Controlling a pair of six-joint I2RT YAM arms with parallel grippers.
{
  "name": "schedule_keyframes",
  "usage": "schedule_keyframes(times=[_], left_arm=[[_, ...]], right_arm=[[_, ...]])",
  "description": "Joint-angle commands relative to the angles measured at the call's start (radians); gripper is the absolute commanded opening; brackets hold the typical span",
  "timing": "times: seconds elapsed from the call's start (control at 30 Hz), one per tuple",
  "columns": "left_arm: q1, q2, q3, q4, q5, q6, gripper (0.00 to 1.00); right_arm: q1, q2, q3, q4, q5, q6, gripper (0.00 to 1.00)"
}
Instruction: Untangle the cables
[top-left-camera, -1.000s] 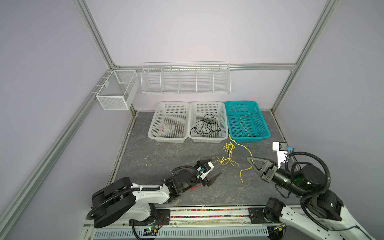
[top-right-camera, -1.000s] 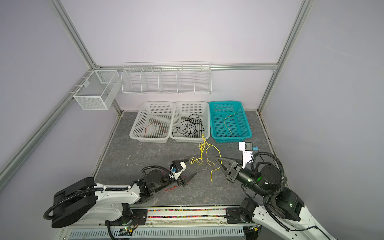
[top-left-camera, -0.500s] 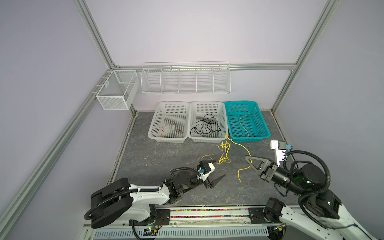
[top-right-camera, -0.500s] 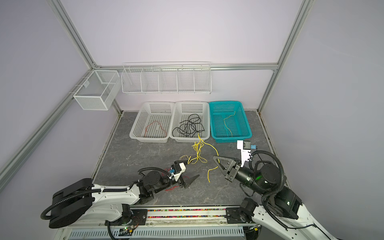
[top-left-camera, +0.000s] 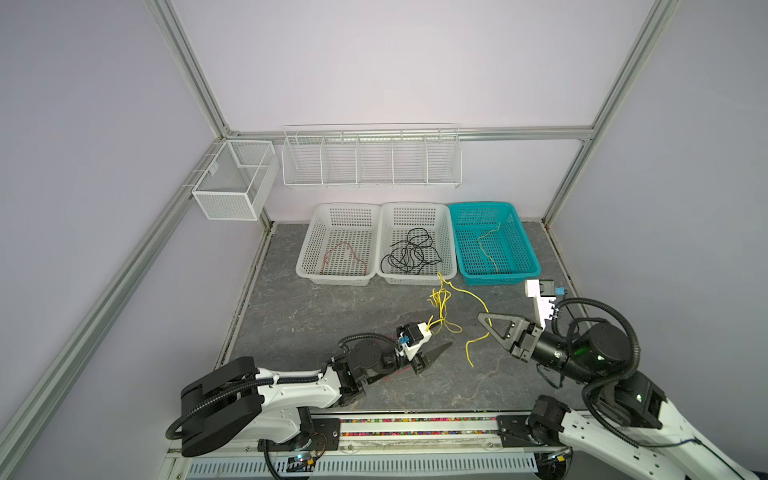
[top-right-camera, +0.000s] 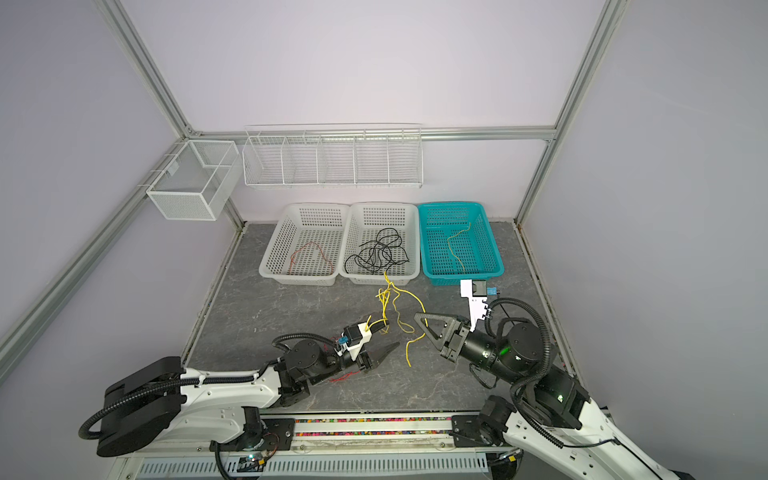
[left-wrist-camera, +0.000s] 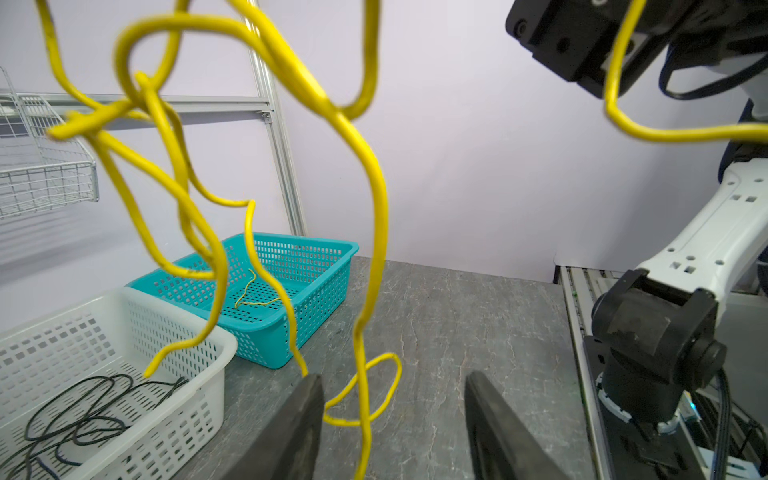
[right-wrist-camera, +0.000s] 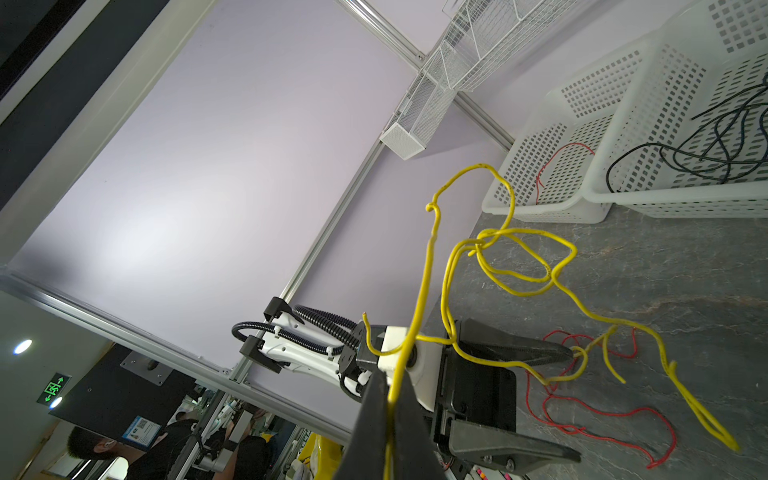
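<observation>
Nearest the front, straight in front of the teal perforated plastic basket (top-left-camera: 500, 277) and well apart from it, the right gripper (top-left-camera: 482, 317) has its black triangular fingers pressed together on the knotted yellow cable (left-wrist-camera: 381, 199). The right wrist view shows the strand pinched between them. From that grip the thin cable rises into a bunch of loops hanging clear of the grey marbled tabletop (top-left-camera: 316, 316), and one free end dangles in the air below the gripper. Whether the bunch is one cable or several cannot be told.

In front of the teal basket and to its left, the left gripper (left-wrist-camera: 392, 386) has its jaws apart. One yellow strand hangs through the gap and another runs down to the tip of one finger, but nothing is clamped. A further strand lies over that arm's white camera mount (top-left-camera: 417, 338). A loose red cable (right-wrist-camera: 623, 413) sprawls on the tabletop beneath this gripper.

Inside the teal basket lies a lone yellow cable (top-left-camera: 481, 243). Touching it on the left, a white perforated plastic basket (top-left-camera: 415, 204) holds tangled black cables (top-left-camera: 409, 253). Further left, a second white basket (top-left-camera: 345, 205) holds a thin red cable (top-left-camera: 345, 245). Above and behind, to the teal basket's left, a white wire rack (top-left-camera: 370, 158) hangs on the wall, with a white mesh box (top-left-camera: 232, 183) further left.
</observation>
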Motion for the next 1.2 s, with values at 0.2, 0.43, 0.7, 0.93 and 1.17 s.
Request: schedule_keyframes(times=[0.2, 0.43, 0.7, 0.93, 1.17], left_arm=[[-0.004, 0.010, 0.020, 0.016, 0.007, 0.004, 0.29], [-0.004, -0.039, 0.017, -0.063, 0.012, 0.001, 0.11], [-0.004, -0.158, -0.024, -0.175, 0.071, -0.093, 0.00], [-0.013, -0.413, -0.061, -0.418, 0.188, -0.263, 0.00], [-0.015, -0.773, -0.037, -0.782, 0.164, -0.369, 0.00]], right_arm=[[0.012, -0.012, -0.002, 0.049, -0.019, 0.018, 0.06], [0.012, -0.032, 0.000, -0.001, 0.027, -0.005, 0.06], [0.012, -0.056, -0.015, -0.097, 0.167, -0.052, 0.06], [0.009, -0.073, -0.033, -0.264, 0.457, -0.075, 0.06], [0.004, -0.097, -0.143, -0.339, 0.591, -0.009, 0.06]])
